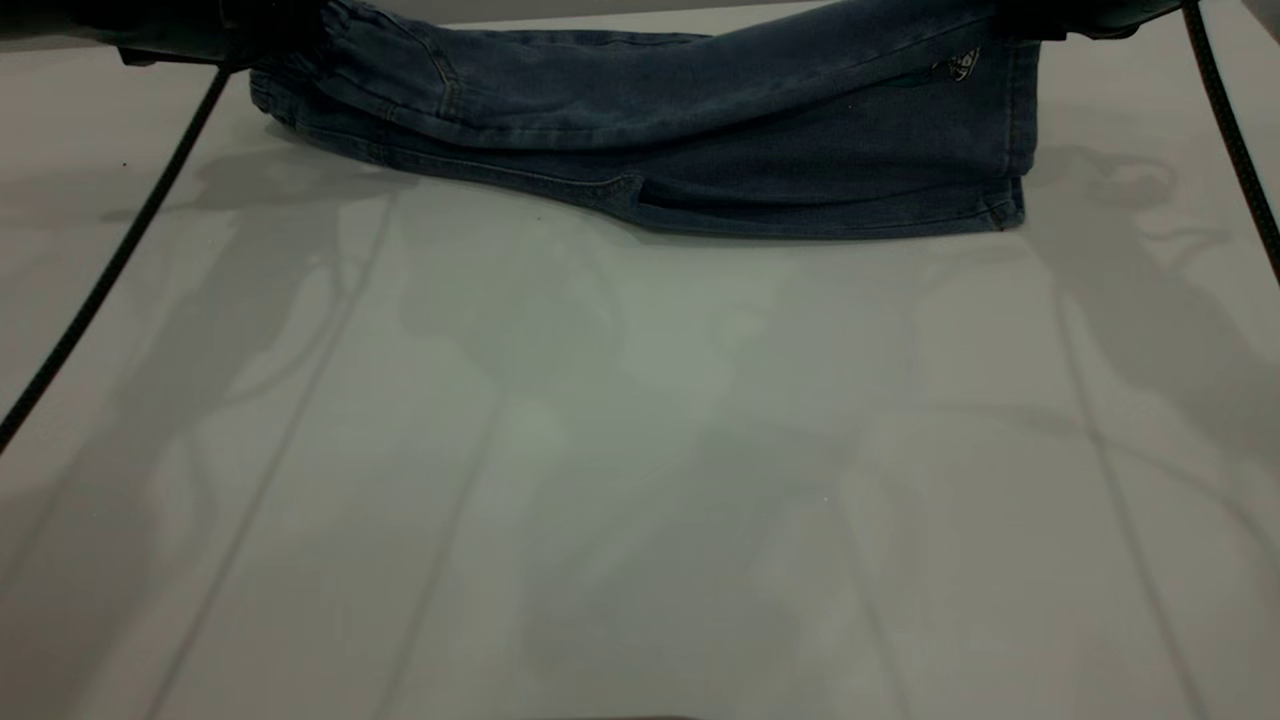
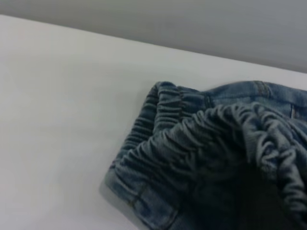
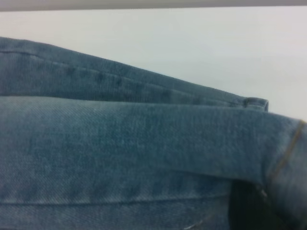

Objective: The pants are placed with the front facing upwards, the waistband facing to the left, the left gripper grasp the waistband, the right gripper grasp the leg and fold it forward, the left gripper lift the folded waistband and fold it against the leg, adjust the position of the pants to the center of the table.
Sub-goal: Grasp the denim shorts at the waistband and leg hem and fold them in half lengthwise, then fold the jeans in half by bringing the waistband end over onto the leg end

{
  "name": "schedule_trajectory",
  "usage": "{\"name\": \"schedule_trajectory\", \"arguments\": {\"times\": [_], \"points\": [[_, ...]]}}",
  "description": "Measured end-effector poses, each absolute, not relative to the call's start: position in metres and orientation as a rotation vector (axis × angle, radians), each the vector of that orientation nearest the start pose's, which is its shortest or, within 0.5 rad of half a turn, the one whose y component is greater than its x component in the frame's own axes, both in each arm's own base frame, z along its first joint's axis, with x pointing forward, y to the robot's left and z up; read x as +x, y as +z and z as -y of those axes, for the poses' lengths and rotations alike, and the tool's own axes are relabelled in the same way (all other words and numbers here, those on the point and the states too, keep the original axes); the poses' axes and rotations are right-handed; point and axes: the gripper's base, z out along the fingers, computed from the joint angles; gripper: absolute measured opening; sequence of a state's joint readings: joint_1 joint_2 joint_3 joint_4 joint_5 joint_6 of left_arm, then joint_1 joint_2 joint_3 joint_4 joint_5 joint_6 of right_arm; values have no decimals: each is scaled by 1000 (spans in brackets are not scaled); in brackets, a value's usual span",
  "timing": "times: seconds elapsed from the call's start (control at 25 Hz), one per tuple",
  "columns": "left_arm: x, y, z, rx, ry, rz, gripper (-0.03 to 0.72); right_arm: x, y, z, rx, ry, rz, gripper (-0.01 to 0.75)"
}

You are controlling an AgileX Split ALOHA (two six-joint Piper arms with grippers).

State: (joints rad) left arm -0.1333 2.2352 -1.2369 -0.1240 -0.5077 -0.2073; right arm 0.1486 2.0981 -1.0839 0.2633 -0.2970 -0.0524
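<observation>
The blue denim pants (image 1: 700, 130) lie along the far side of the white table (image 1: 640, 450), with the waistband (image 1: 300, 60) at the left. One layer rests flat on the table and the other is raised above it at both ends. My left gripper (image 1: 265, 30), mostly cut off at the top left, is shut on the gathered waistband (image 2: 192, 139), which bunches over its dark fingers (image 2: 261, 201). At the top right, my right gripper (image 1: 1030, 18) is shut on the leg (image 3: 144, 143) near its hem; only a dark finger (image 3: 247, 206) shows under the cloth.
A black braided cable (image 1: 110, 270) runs down the left side over the table, and another cable (image 1: 1235, 140) hangs at the right edge. Bare tabletop stretches from the pants to the near edge, crossed by arm shadows.
</observation>
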Motion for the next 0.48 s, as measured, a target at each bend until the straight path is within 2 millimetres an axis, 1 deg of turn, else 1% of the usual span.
{"name": "schedule_trajectory", "arguments": {"times": [0.08,0.12,0.24,0.32,0.4,0.48], "points": [[456,101,56,-212,-230,-1955,178,413,106,-55,100,110,-2207,140],[457,101,56,-204,-225,-1945,212,413,106,-55,100,110,-2207,181],[457,102,56,-179,-210,-1937,304,412,105,-55,100,112,-2219,328],[458,103,56,-171,-205,-1934,360,411,103,-55,98,115,-2244,440],[461,106,56,-166,-205,-1944,409,409,101,-56,97,120,-2281,527],[465,113,58,-157,-207,-1982,434,406,98,-56,96,127,-2328,587]]}}
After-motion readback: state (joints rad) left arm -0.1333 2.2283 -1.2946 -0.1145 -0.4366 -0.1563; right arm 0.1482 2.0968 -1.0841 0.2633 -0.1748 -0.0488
